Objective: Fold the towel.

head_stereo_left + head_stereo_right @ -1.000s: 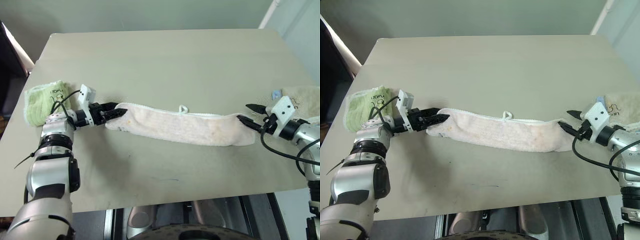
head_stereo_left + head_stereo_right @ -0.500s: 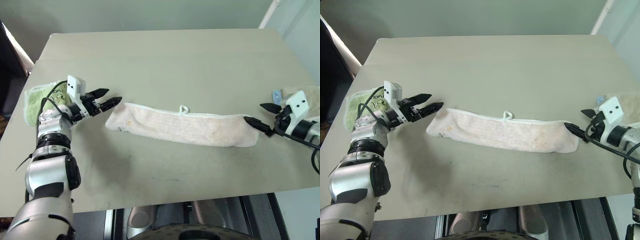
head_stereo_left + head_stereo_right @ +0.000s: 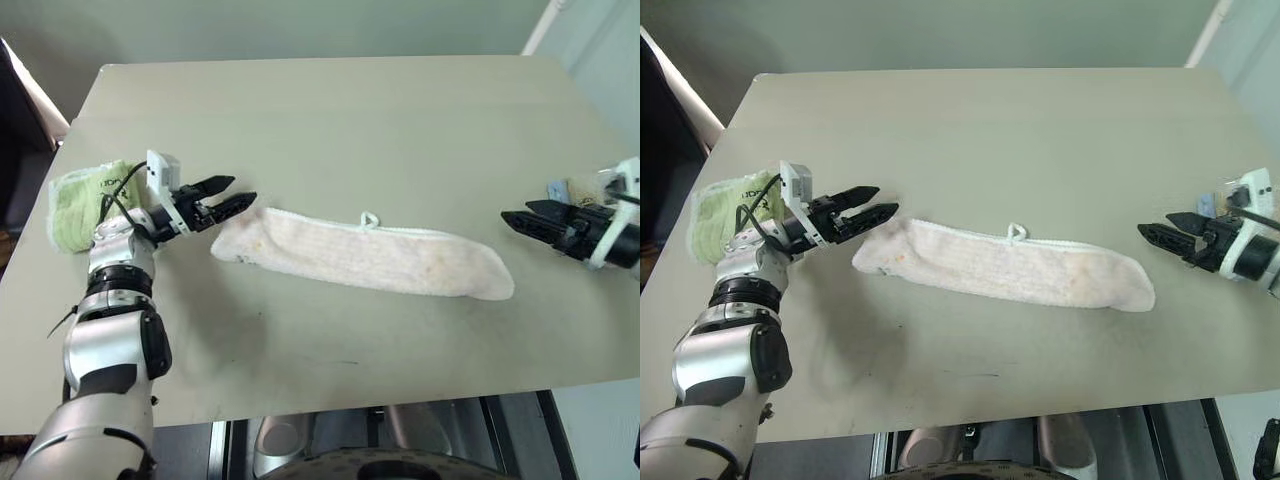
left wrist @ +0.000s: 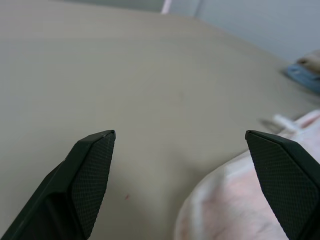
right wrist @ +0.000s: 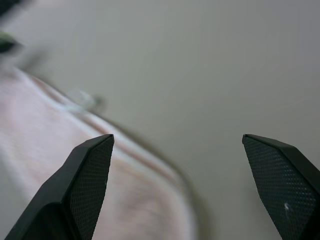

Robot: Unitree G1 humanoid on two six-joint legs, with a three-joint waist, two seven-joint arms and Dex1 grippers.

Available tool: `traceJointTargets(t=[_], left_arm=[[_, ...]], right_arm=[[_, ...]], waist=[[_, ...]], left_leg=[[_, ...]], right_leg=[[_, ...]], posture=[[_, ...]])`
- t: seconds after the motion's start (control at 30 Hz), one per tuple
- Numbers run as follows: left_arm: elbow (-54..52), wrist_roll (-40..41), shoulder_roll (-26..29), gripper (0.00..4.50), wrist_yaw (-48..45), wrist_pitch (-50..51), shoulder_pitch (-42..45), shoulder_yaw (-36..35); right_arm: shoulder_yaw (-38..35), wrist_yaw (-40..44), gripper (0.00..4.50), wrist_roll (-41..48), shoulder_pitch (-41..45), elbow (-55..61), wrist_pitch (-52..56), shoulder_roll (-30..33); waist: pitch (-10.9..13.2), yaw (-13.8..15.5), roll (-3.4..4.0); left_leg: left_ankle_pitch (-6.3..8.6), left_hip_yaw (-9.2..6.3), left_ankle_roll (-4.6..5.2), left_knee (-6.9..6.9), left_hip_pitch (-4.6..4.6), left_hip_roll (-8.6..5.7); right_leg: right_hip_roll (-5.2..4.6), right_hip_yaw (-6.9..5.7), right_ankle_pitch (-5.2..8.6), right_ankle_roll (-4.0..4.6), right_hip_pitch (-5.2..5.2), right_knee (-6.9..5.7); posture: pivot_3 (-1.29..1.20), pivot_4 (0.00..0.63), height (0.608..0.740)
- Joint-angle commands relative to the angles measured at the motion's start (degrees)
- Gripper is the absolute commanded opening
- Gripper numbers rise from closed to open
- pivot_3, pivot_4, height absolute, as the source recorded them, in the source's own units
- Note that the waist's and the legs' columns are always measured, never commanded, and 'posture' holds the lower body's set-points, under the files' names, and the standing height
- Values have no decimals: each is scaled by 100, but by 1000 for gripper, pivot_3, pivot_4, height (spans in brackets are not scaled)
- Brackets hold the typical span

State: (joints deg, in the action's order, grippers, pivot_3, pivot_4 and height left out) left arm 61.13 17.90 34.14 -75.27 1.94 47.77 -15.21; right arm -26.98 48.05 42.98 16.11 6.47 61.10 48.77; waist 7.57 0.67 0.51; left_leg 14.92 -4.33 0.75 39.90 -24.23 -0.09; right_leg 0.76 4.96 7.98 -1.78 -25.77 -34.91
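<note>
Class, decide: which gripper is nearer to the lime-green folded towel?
Left. The left gripper hangs just beside the lime-green towel, near the pink towel's end. The right gripper is across the table, past the other end.

The towel [image 3: 362,254] is soft, nubbly terry cloth with a stitched whitish edge. The table [image 3: 330,130] looks smooth and matt. Gripper fingertips [image 4: 92,165] show black, finely textured pads.

The towel [image 3: 365,253] is laid lengthwise across the middle of the table [image 3: 330,120], slanting slightly toward the lower right of the frame. The left gripper [image 3: 228,195] is placed just beside its left end, the right gripper [image 3: 527,218] apart from its right end. A folded towel [image 3: 82,200] is set at the table's left edge.
</note>
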Motion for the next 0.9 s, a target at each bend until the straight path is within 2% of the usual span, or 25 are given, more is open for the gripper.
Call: traceJointTargets(t=[0.03,0.17,0.27,0.4,0.47,0.67,0.77,0.9], left_arm=[[-968,309,-156,4500,-308,147,-187,12],[-2347,606,-442,4500,-418,690,-665,250],[-3377,855,-710,4500,-320,1155,-1013,481],[-4223,1047,-1001,4500,-143,1551,-1345,758],[-4501,1038,-1111,4500,-117,1613,-1516,967],[-4848,1006,-1273,4500,-115,1539,-1784,1372],[-4899,962,-1322,4500,-86,1449,-1858,1517],[-5011,967,-1362,4500,-51,1381,-1941,1653]], right_arm=[[-920,-843,4428,871,-252,592,915,-553],[-1888,-1726,4428,1928,-565,1061,1615,-1225],[-2316,-2611,4428,3386,-1016,1318,1954,-1557],[-1830,-3931,4428,5823,-2366,1522,1243,-1398],[-1394,-4438,4428,6749,-3074,1723,667,-1288],[-546,-4610,4428,7002,-4202,2401,-473,-1408],[-330,-4868,4428,7002,-4295,2416,-900,-1494],[42,-5619,4428,7002,-4245,2377,-1275,-1557]], waist=[[-1,7,-1],[0,16,0],[0,15,0],[0,42,0],[1,44,2],[0,7,-3],[-1,7,-3],[-1,9,-3]], left_leg=[[1,0,2,5,0,-2],[14,5,23,13,-1,-11],[19,13,29,14,-2,-11],[30,5,25,11,5,-9],[46,7,17,10,12,-8],[75,6,15,18,27,-7],[75,3,18,22,28,-7],[77,0,21,22,27,-7]], right_leg=[[-1,0,4,-2,3,1],[-11,3,22,-21,6,-2],[-13,5,27,-25,6,1],[-10,5,58,-37,13,-7],[-11,7,94,-82,16,-11],[-10,7,95,-91,32,-6],[-11,7,93,-92,36,-4],[-12,7,90,-91,36,-2]], posture=[[0,150,740],[0,150,740],[0,150,740],[0,150,740],[0,150,740],[0,150,740],[0,150,740],[0,150,740]])
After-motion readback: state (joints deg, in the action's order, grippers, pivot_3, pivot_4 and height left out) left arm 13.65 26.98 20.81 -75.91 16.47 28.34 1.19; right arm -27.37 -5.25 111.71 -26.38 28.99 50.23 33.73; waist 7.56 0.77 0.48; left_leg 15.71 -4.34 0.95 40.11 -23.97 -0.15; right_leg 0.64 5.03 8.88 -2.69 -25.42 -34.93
